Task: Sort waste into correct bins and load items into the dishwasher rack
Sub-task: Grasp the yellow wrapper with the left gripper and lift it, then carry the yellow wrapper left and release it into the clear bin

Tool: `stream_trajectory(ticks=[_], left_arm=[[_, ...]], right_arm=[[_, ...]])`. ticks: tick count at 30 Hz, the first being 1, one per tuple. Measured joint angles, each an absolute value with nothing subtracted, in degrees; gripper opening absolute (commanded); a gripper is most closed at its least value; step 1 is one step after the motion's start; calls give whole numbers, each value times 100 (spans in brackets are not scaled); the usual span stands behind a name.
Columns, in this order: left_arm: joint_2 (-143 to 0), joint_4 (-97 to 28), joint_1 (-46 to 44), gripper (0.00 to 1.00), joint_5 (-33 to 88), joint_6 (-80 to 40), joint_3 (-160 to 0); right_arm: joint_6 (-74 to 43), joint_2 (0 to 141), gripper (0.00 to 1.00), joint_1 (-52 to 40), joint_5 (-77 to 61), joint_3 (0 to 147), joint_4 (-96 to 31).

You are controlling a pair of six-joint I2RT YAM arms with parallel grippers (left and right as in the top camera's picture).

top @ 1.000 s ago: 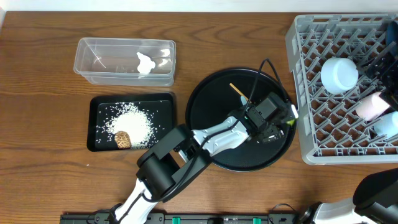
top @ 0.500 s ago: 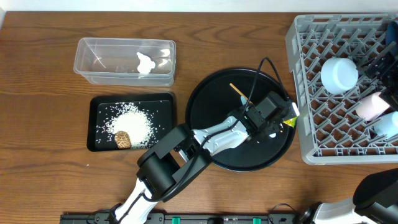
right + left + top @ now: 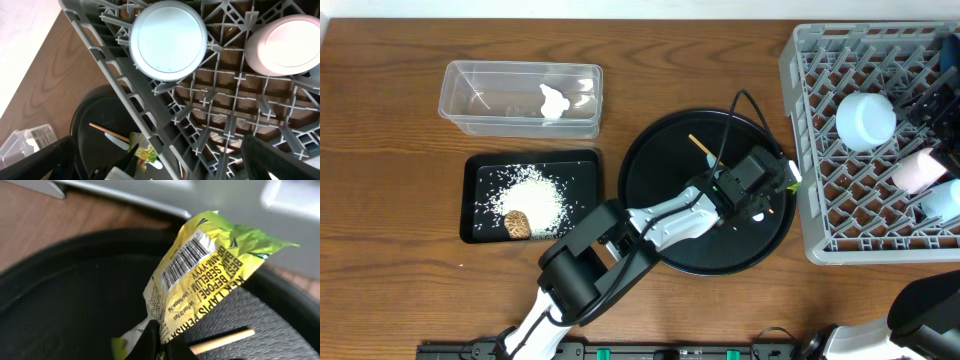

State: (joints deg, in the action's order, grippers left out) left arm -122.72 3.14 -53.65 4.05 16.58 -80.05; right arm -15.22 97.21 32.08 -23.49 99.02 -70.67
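Wrapper (image 3: 210, 265) is looking light, crinkly, slippery foil; left tool (image 3: 159, 339) is pinching its edge at round tray's (image 3: 65, 300) right rim. Right tool (image 3: 155, 162) is hanging spread.

Bright, even light with soft shadows; left wrist background blurred (wrapper (image 3: 210, 265) print crisp).

A crumpled yellow-green wrapper (image 3: 210, 265), barcode and printed text showing, stands at centre-right, its lower edge pinched in the dark tips of the left hand (image 3: 162, 342) at bottom centre. Below lies the round black tray (image 3: 75, 295), with a thin wooden stick (image 3: 222, 339) on it at lower right. Wooden counter (image 3: 30, 225) shows at upper left, and the grey rack (image 3: 225, 195), blurred, runs along the top.
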Motion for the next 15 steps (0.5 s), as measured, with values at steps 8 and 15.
stream_trajectory(ticks=[8,15], left_arm=[[-11135,322,-5225,6,108,1092,-8005],[-10475,250,-4379,6,-617,722,-8005]], right_arm=[[-1522,9721,99,3208,-2349,9902,-7067],[-1522,9721,99,3208,-2349,9902,-7067]])
